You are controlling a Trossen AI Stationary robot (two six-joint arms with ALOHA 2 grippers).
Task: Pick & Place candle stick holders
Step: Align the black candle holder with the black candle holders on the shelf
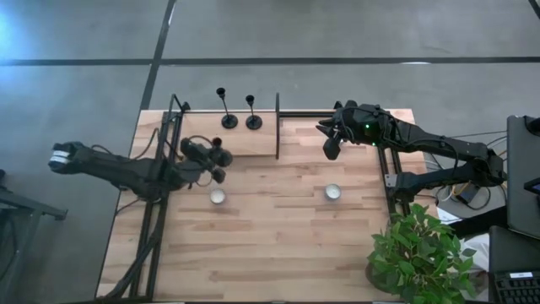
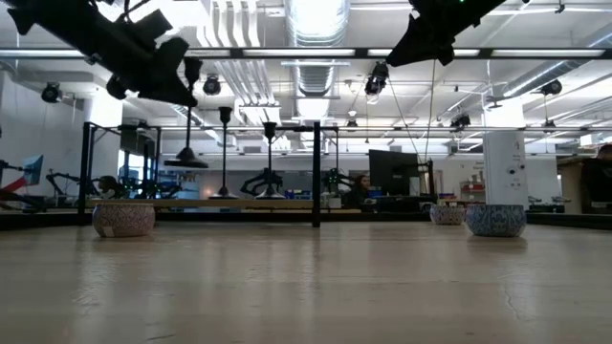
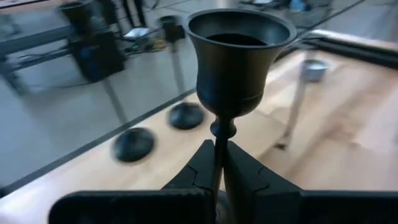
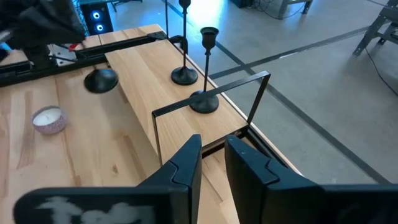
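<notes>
Two black candle stick holders [image 1: 226, 121] [image 1: 253, 121] stand on their round bases on a raised wooden shelf [image 1: 253, 143] at the table's far side. My left gripper [image 1: 218, 165] hovers just near of the shelf's left part, shut on a third holder [image 3: 239, 56]. In the low view this holder [image 2: 189, 115] hangs upright with its base above shelf height. My right gripper [image 1: 331, 148] hangs over the table's far right, beyond the shelf's right end. Its fingers [image 4: 212, 152] stand a narrow gap apart with nothing between them. My left gripper pinches the holder's thin stem [image 3: 219, 146] between its two fingers, just under the cup. The fingers come nearly level from the table's left and lie across the stem. The holder stands upright in the hold, cup up, and its base [image 2: 186, 162] is lifted clear.
Two tealight discs [image 1: 218, 196] [image 1: 332, 192] sit on the table nearer the front. A thin black wire frame [image 1: 278, 127] stands upright at the shelf's right end. A potted plant [image 1: 418, 257] is at the near right corner. Bare wood lies between and in front of the tealights.
</notes>
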